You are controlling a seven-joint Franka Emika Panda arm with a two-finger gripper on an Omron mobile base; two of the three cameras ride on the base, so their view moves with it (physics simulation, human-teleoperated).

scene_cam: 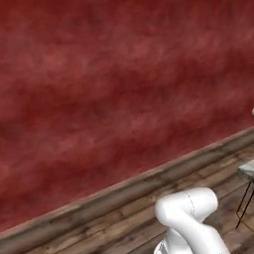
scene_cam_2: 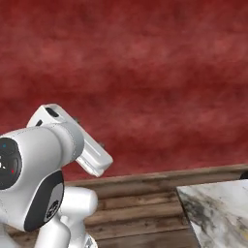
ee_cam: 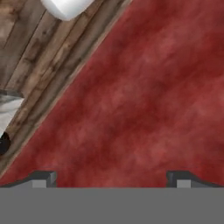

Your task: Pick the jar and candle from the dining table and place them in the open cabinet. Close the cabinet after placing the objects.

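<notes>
Right base view gives me a corner of the dining table (scene_cam_2: pixel 220 210) beside the red wall (scene_cam_2: pixel 145 72); I cannot make out jar, candle or cabinet there. My gripper (ee_cam: pixel 111 180) faces that wall, jaws wide, holding nothing. I judge every step outstanding.

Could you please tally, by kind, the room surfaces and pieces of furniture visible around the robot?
Red wall: 1
Wooden floor: 1
Baseboard: 1
Marble dining table: 1
Black-legged stand: 1
Total: 5
</notes>
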